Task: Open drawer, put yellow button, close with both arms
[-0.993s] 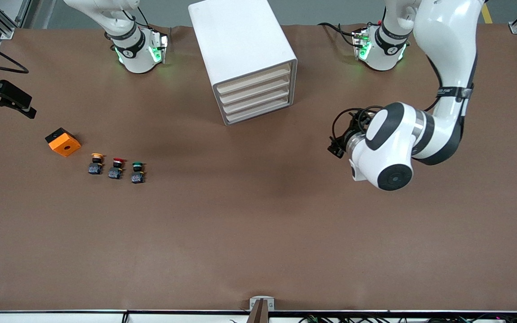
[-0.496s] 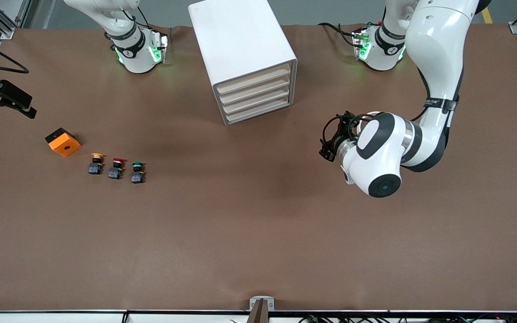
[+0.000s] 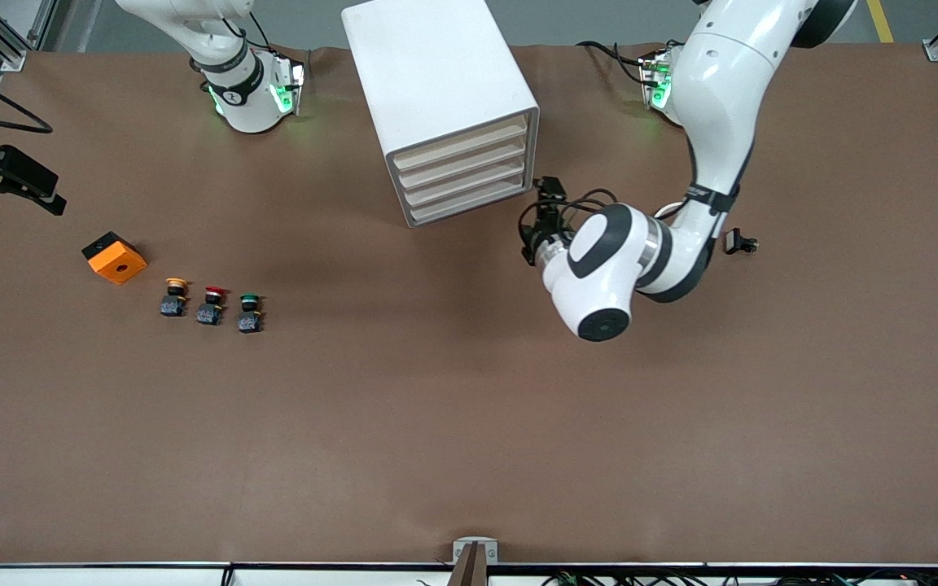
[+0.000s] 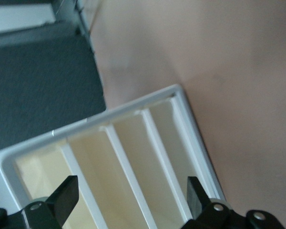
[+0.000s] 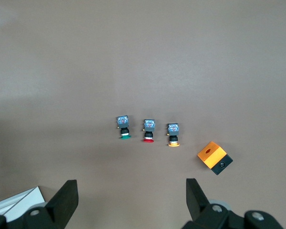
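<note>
The white cabinet (image 3: 436,73) stands mid-table between the arms' bases, its four cream fronts flush. The drawer (image 3: 461,142) is the uppermost and is shut. My left gripper (image 3: 548,203) hangs close beside the drawer fronts at the lower corner toward the left arm's end. In the left wrist view my left gripper (image 4: 131,200) is open, the drawer fronts (image 4: 128,162) filling the gap between its fingers. The yellow button (image 3: 176,295) (image 5: 173,135) stands toward the right arm's end. High above the table, my right gripper (image 5: 131,202) is open and holds nothing.
A red-capped button (image 3: 212,303) and a green-capped one (image 3: 249,312) stand in a row beside the yellow one. An orange box (image 3: 114,257) lies past them. My black right gripper juts in at the table's edge. A small black part (image 3: 739,242) lies near the left arm.
The left arm has swung from its end of the table to the cabinet's drawer fronts, uncovering the small black part. The right arm and the buttons have not moved.
</note>
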`<state>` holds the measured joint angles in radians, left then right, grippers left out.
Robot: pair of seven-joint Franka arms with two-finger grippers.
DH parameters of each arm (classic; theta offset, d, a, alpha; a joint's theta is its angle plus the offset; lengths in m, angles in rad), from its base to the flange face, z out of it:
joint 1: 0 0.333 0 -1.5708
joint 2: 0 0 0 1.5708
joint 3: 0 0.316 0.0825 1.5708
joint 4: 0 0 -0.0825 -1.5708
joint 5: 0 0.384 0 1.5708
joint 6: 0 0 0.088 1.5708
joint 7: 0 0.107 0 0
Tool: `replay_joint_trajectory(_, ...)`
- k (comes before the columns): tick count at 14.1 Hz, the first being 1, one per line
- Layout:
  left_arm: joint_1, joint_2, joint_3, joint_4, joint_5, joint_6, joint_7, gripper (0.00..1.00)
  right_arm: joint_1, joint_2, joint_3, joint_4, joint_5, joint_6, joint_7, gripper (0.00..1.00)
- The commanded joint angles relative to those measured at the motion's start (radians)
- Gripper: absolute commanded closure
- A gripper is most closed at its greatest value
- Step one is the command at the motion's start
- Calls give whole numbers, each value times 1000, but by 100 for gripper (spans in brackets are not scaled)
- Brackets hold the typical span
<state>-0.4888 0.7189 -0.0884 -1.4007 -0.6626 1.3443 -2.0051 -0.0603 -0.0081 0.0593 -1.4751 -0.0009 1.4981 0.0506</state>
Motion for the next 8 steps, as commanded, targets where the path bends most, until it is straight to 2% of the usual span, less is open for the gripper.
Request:
replay_joint_trajectory(1,-34,23,7,23,-74,12,-136,0,-9,14,11,29,-8,-9,2,0)
replay_joint_trajectory(8,-89,50,6,20,-198,15,-217,0,0,26,16,27,-19,-10,-6,0)
